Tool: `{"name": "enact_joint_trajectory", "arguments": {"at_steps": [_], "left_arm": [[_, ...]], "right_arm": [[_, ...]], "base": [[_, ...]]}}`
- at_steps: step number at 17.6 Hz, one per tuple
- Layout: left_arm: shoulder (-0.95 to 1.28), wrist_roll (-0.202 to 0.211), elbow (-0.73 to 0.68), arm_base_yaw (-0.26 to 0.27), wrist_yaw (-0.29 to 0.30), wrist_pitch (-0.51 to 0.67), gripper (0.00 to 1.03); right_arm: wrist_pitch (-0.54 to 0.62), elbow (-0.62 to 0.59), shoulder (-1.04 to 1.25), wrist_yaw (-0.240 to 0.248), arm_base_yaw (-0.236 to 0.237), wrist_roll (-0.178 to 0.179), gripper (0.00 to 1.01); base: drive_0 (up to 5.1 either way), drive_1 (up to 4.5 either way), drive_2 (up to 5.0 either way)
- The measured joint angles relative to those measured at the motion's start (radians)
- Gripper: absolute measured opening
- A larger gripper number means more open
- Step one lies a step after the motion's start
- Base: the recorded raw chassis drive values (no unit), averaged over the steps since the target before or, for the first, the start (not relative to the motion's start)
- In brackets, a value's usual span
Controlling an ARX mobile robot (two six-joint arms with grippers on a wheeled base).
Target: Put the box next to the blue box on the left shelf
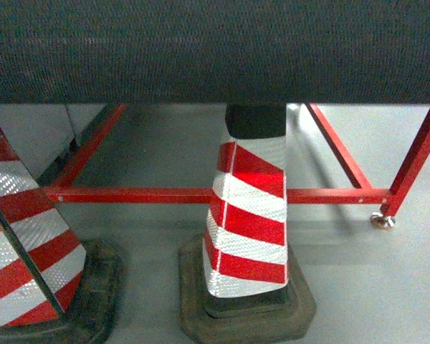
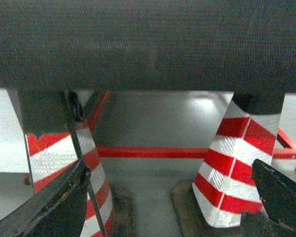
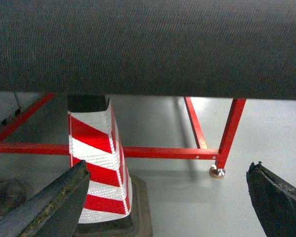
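Dark mesh surface (image 1: pixel 215 50) overhead; both pincers (image 2: pixel 172 197) (image 3: pixel 167 197) gape empty above grey floor (image 1: pixel 387 287).

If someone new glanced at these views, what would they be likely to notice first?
Probably the red-and-white striped traffic cone standing on the grey floor at centre, with a second cone at the left edge. Behind them runs a red tubular frame, and a dark textured surface fills the top of every view.
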Motion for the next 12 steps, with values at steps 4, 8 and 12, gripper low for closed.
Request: {"name": "enact_joint_trajectory", "arguments": {"at_steps": [4, 8, 12], "left_arm": [[0.0, 0.006, 0.0, 0.0, 0.001, 0.0, 0.98], [0.0, 0.006, 0.0, 0.0, 0.001, 0.0, 0.98], [0.0, 0.006, 0.0, 0.0, 0.001, -0.001, 0.98]], "right_arm": [[-0.002, 0.0, 0.0, 0.0, 0.0, 0.0, 0.98], [-0.002, 0.0, 0.0, 0.0, 0.0, 0.0, 0.98], [-0.002, 0.0, 0.0, 0.0, 0.0, -0.002, 0.98]], "base": [[0.0, 0.0, 0.0], [0.0, 0.0, 0.0], [0.0, 0.0, 0.0]]}}
